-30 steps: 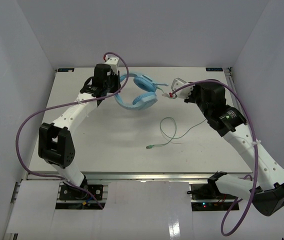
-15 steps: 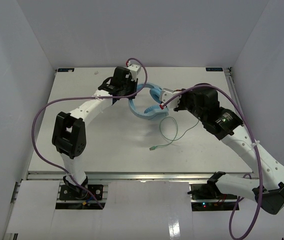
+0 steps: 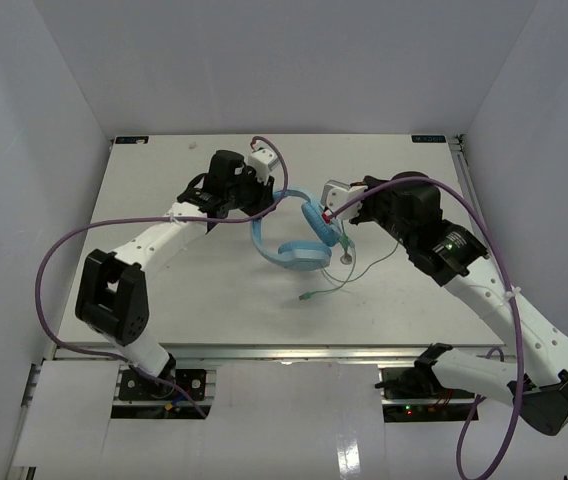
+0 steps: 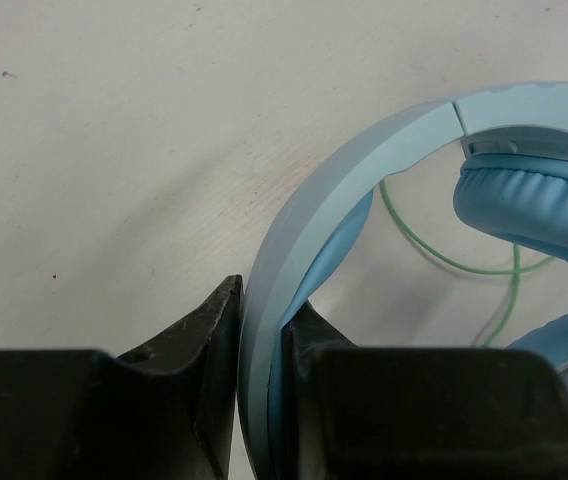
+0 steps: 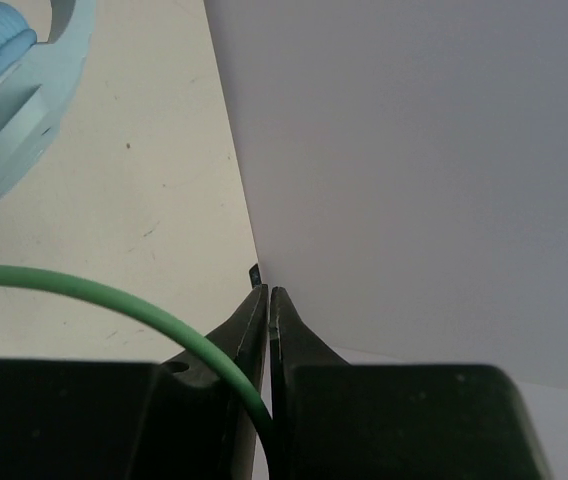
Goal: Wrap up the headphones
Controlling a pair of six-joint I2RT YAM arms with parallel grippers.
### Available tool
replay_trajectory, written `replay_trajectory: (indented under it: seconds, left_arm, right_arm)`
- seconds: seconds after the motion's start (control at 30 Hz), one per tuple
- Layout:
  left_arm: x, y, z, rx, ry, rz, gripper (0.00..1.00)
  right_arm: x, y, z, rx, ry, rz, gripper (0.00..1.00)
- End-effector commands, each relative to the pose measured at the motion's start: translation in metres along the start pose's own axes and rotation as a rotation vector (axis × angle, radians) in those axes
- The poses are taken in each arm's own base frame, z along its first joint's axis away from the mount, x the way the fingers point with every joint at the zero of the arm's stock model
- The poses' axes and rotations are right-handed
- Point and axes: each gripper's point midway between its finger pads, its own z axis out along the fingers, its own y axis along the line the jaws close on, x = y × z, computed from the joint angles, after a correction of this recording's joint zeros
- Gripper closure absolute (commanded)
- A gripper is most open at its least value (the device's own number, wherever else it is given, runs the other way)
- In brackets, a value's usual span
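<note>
The light blue headphones [image 3: 286,244] hang over the middle of the table, headband up. My left gripper [image 3: 263,193] is shut on the headband [image 4: 309,225], which runs up between its jaws; one padded earcup [image 4: 529,200] shows at the right. My right gripper [image 3: 335,203] is shut on the thin pale-green cable [image 5: 104,292] close to the right earcup [image 5: 4,70]. The cable [image 3: 349,268] loops down onto the table and ends in its plug [image 3: 304,296]. It also shows behind the headband in the left wrist view [image 4: 449,258].
White table [image 3: 164,270] boxed in by grey walls at back and sides [image 5: 414,150]. Purple arm hoses [image 3: 59,250] arc over the left side and beside the right arm [image 3: 494,250].
The left arm has carried the headphones from the back of the table toward the middle and nearer. The right gripper moved left with the cable, and the loose loop on the table is now partly hidden by the headphones.
</note>
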Motion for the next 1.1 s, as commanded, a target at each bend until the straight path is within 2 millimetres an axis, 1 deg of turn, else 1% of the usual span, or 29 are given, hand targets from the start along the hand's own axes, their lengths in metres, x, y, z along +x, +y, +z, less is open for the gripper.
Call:
replay_trajectory:
  seconds: [0.0,0.2,0.27,0.33,0.4,0.5,0.6,0.73,0.8,0.9,0.93,1.0,1.07]
  left_arm:
    - [-0.061,-0.042,-0.047,0.161,-0.228,0.106,1.00]
    - [-0.075,-0.063,-0.070,0.249,-0.290,0.114,1.00]
    - [-0.081,-0.071,-0.079,0.280,-0.314,0.111,1.00]
    - [-0.086,-0.079,-0.087,0.311,-0.339,0.116,1.00]
    - [-0.089,-0.088,-0.095,0.349,-0.353,0.099,1.00]
    - [-0.094,-0.096,-0.105,0.384,-0.377,0.093,1.00]
    - [-0.096,-0.103,-0.110,0.417,-0.388,0.081,1.00]
    - [-0.098,-0.110,-0.112,0.444,-0.392,0.061,1.00]
    - [-0.102,-0.112,-0.116,0.452,-0.411,0.058,1.00]
    - [-0.104,-0.115,-0.122,0.457,-0.422,0.036,1.00]
    - [-0.106,-0.115,-0.124,0.454,-0.428,0.032,1.00]
    - [-0.110,-0.114,-0.127,0.449,-0.436,0.025,1.00]
    - [-0.113,-0.114,-0.128,0.445,-0.441,0.014,1.00]
  right_arm:
    - [-0.007,-0.017,0.005,0.042,-0.043,-0.016,0.89]
    - [-0.019,-0.008,0.018,-0.031,-0.159,0.126,0.87]
    - [-0.021,-0.008,0.022,-0.059,-0.200,0.192,0.86]
    - [-0.028,-0.007,0.028,-0.097,-0.255,0.250,0.86]
    - [-0.029,-0.007,0.032,-0.117,-0.273,0.316,0.86]
    - [-0.035,-0.009,0.039,-0.137,-0.314,0.377,0.85]
    - [-0.037,-0.015,0.045,-0.143,-0.339,0.449,0.85]
    - [-0.041,-0.019,0.056,-0.167,-0.361,0.517,0.85]
    - [-0.039,-0.020,0.061,-0.168,-0.357,0.543,0.84]
    - [-0.030,-0.016,0.070,-0.175,-0.337,0.597,0.84]
    - [-0.024,-0.016,0.072,-0.177,-0.334,0.620,0.85]
    - [-0.014,-0.019,0.073,-0.177,-0.340,0.682,0.85]
    - [-0.012,-0.014,0.074,-0.205,-0.356,0.718,0.86]
